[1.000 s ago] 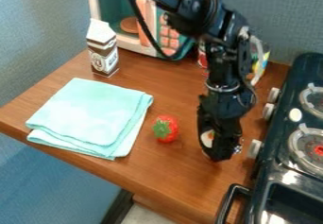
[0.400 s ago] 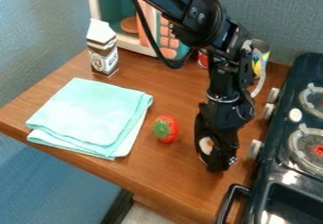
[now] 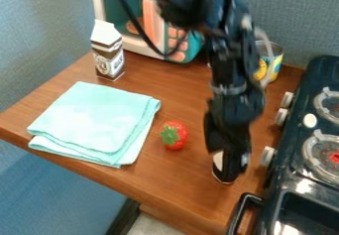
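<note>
The gripper (image 3: pixel 225 172) hangs low over the right part of the wooden table, just left of the stove's knobs. It is opening around a flat white object (image 3: pixel 218 161), partly hidden by the black fingers; its pale edge shows down by the fingertips. To the left of the gripper, and apart from it, a red strawberry (image 3: pixel 177 132) with a green top rests on the table. Further left lies a folded light-turquoise cloth (image 3: pixel 96 120).
A brown-and-white carton (image 3: pixel 108 55) stands upright at the back left. Behind it is a toy microwave (image 3: pixel 147 45). A can (image 3: pixel 275 63) stands behind the arm. The dark stove (image 3: pixel 291 179), with knobs and a front handle, borders the table's right side.
The gripper has risen slightly, moved toward the table's front edge and turned a little, and the white object has stayed down on the table. Strawberry, cloth and carton have kept their places.
</note>
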Tool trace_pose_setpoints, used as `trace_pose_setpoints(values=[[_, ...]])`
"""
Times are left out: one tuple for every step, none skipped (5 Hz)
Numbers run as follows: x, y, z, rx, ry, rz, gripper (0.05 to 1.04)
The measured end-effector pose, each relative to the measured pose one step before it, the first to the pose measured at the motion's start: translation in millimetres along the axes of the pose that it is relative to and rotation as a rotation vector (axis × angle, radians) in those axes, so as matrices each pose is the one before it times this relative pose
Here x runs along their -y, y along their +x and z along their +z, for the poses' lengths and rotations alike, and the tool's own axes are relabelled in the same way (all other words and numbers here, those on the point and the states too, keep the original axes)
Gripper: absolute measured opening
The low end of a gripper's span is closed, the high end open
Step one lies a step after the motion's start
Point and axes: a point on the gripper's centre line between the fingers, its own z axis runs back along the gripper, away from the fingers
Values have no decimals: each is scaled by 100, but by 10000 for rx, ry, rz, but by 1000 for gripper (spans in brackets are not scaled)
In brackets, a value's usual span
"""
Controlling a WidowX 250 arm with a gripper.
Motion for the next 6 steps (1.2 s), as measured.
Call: trace_pose_setpoints(values=[[-271,29,2356,579,89,72,1001],[-1008,149,1498,241,357,312,1001],[-3849,-1109,4238,145,1188,1843,1001],[-6127,-40,2134,367,322,2530,1001],[-5458,613,-507,-203,-63,1603,1001],[-4696,307,-531,-363,267,966,1001]])
